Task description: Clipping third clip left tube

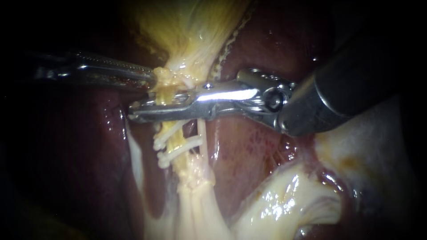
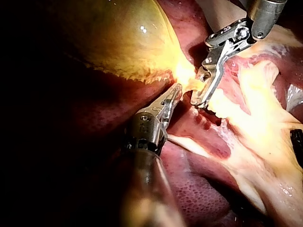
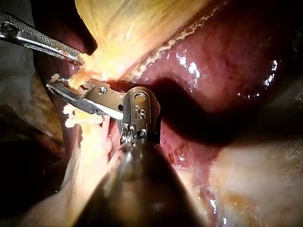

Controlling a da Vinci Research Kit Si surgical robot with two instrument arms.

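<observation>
My right instrument (image 1: 133,111) comes in from the right and lies across the left tube (image 1: 180,153). Its long jaws are shut on the tube just under the gallbladder's neck. Two white clips (image 1: 167,141) sit on that tube right below the jaws, and they also show beside the jaws in the right wrist view (image 3: 71,113). My left instrument (image 1: 153,80) enters from the left. It is shut on the yellow tissue at the gallbladder's neck, just above the right instrument (image 3: 52,82). The left wrist view shows both tips close together, left (image 2: 176,91) and right (image 2: 199,99).
The yellow gallbladder (image 1: 191,26) stretches upward from the gripped neck. Dark red liver (image 1: 253,146) lies on both sides of the tube. A second thin strand (image 1: 201,133) runs just right of the clips. Pale fatty tissue (image 1: 284,204) fills the lower right.
</observation>
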